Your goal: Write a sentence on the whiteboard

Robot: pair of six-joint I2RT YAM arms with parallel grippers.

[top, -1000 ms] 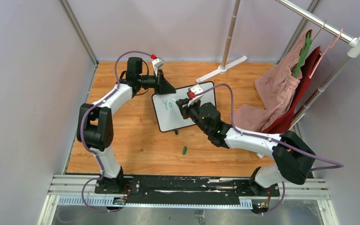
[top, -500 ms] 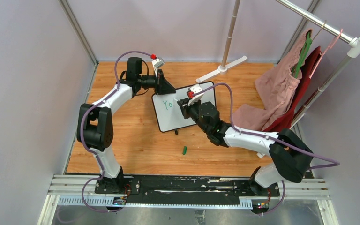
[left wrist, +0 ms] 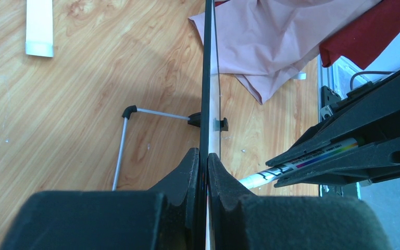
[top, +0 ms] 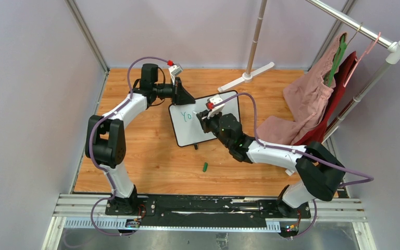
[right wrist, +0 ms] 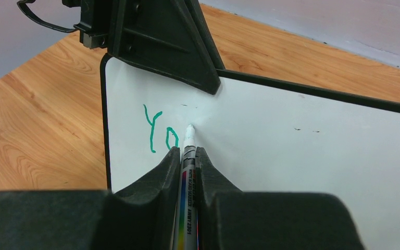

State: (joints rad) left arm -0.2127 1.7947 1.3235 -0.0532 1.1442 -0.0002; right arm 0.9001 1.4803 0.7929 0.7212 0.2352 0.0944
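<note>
White shells between bulky black joint housings on the left arm (top: 129, 108) and the right arm (top: 277, 152). Black bases (top: 121, 204) bolted at the near edge. Lilac cables (top: 147, 59) looped along each, tipped with red caps (top: 170, 62) beside small white wrist blocks (top: 175, 70). Matte black, wedge-shaped fingers on the left gripper (left wrist: 204, 156) and the right gripper (right wrist: 187, 152).

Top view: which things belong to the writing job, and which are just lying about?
In the job: whiteboard, green "Yo", marker in right gripper, left gripper clamping the board's edge.
Lying about: small green piece, pink garment, red garment, clothes rack.
</note>
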